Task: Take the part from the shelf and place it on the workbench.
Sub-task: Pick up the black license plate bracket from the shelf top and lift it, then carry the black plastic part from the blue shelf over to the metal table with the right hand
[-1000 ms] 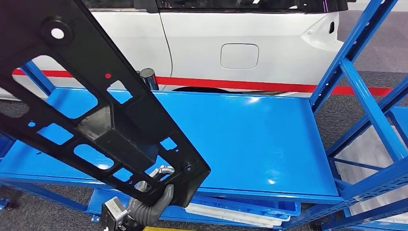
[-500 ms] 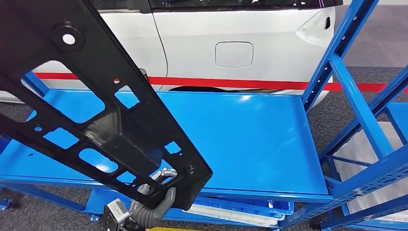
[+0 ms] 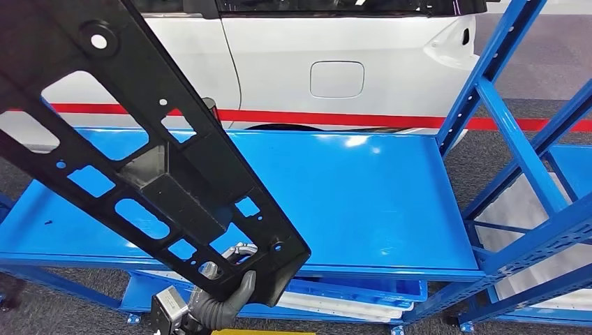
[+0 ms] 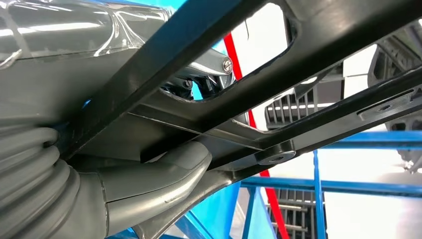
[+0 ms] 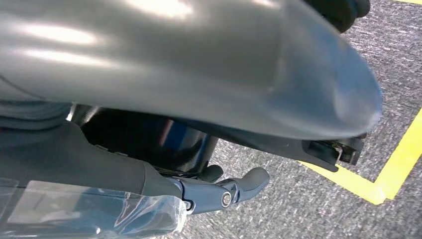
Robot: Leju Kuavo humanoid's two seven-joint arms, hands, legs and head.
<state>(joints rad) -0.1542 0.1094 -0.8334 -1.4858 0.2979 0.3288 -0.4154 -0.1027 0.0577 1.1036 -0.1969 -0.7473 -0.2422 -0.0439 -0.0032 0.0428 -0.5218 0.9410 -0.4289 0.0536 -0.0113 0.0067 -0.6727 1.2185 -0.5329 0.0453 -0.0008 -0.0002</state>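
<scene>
One left hand (image 3: 227, 296) still grips the black part (image 3: 160, 167) — view shifted slightly, part clear of the shelf (image 3: 363, 195); right hand (image 5: 234, 189) unclear.

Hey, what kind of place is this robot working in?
Probably a car factory or vehicle assembly workshop. A white car body stands behind blue steel shelving, the grey carpeted floor has yellow marking lines, and the left robot hand grips a large black perforated plastic part.

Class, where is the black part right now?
In the head view, the black part slants across the left side, held by the left hand above the blue shelf.
</scene>
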